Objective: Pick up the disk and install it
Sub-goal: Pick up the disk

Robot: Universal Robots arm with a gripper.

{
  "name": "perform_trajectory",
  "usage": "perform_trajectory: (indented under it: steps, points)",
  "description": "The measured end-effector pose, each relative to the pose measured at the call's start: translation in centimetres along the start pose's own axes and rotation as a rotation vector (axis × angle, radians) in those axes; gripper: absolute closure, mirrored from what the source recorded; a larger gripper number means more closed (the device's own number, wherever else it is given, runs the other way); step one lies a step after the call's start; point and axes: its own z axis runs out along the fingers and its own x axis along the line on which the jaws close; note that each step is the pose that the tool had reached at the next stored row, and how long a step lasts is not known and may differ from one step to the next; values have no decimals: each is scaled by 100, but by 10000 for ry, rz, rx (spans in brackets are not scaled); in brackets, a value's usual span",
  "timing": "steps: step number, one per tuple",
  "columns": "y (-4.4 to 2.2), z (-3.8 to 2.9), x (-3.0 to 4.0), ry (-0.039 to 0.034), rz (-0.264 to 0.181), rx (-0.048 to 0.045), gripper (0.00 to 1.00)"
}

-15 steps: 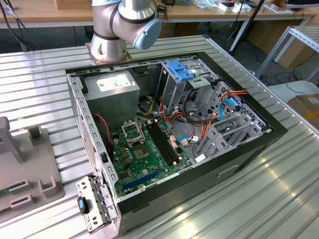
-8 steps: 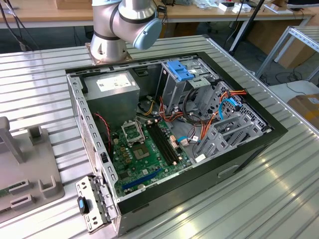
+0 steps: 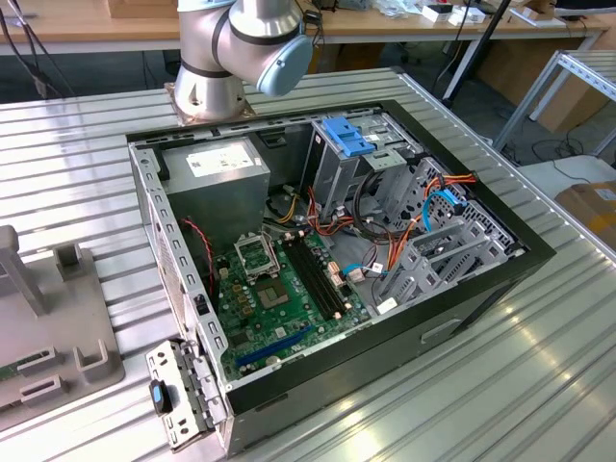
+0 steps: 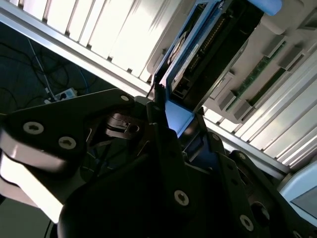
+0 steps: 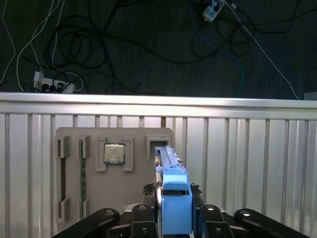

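Observation:
The disk [image 5: 170, 166] stands on edge, a grey-metal drive in a bright blue carrier, with the carrier's end cap nearest the first wrist camera. My gripper [image 5: 176, 220] has its black fingers pressed against both sides of that blue end, shut on it. The disk's far end is held up above the grey fixture tray [image 5: 136, 186]. In the second wrist view the disk [image 4: 198, 54] runs up from between the fingers of the gripper [image 4: 173, 121], its blue rail and connector edge showing. The open computer case [image 3: 327, 241] lies on the slatted metal table.
The fixture tray [image 3: 91, 332] is at the exterior view's left and holds a processor chip [image 5: 114, 153] and memory sticks [image 5: 82, 171]. A blue bracket [image 3: 345, 135] tops the tall drive bay in the case. The arm's base [image 3: 207, 91] stands behind the case. Cables lie on the floor past the table edge.

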Motion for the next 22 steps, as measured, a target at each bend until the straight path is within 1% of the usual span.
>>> perform_trajectory:
  steps: [3,5,21,22]
  points:
    - [0,-52,-2,0,0,3,64]
    - [-1,-75,-3,0,0,6,64]
    - [-1,-83,-4,0,0,5,64]
    - [-2,-105,-5,2,0,1,64]
